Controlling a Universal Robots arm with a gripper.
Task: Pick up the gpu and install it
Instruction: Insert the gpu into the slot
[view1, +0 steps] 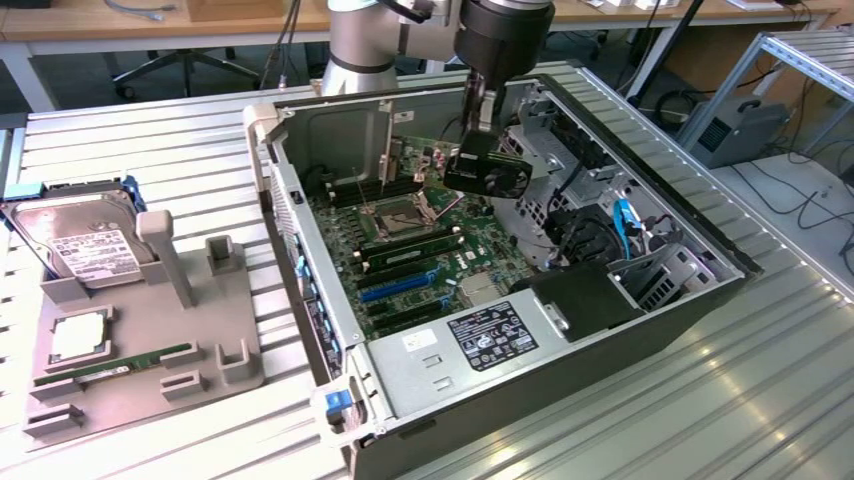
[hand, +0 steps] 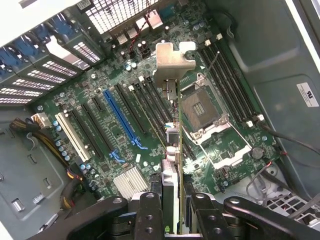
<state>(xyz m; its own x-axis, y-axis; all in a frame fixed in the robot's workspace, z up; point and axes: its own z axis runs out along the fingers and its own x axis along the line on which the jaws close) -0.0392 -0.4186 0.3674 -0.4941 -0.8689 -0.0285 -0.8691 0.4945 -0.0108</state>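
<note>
Gripper (view1: 477, 135) (hand: 172, 212) is clamped on the gpu (view1: 489, 172) (hand: 172, 170), with a finger (hand: 150, 215) on each flat face and the card pinched between them.

Card hangs vertical inside the open PC case (view1: 274, 180). It's held above the motherboard (view1: 400, 250) and not seated in any slot.

Wrist view has the card edge-on, metal bracket (hand: 172, 62) at the far end from the fingers. That edge lines up over the strip between the black expansion slots and the CPU socket (hand: 202, 107) (socket bare, no cooler on it). The long blue slot (hand: 120, 120) sits off to one side of the card, a white slot (hand: 72, 135) beyond that. A small finned heatsink (hand: 129, 180) sits near the blue slot's near end.

Exterior view: card sits toward the case's far end, just past the socket. The power supply (view1: 487, 335) with its black label is at the near end, well apart from the card. A blue cable (view1: 621, 225) runs in the drive bay area on the exterior view's right.

Outside the case, on the exterior view's left, a grey fixture tray (view1: 134, 400) sits on the slatted metal table (view1: 174, 130). It holds:
- a hard drive (view1: 80, 235) with a white label, propped tilted at the far end
- a CPU (view1: 80, 335), lying flat
- a green RAM stick (view1: 114, 370), just in front of the CPU
</note>
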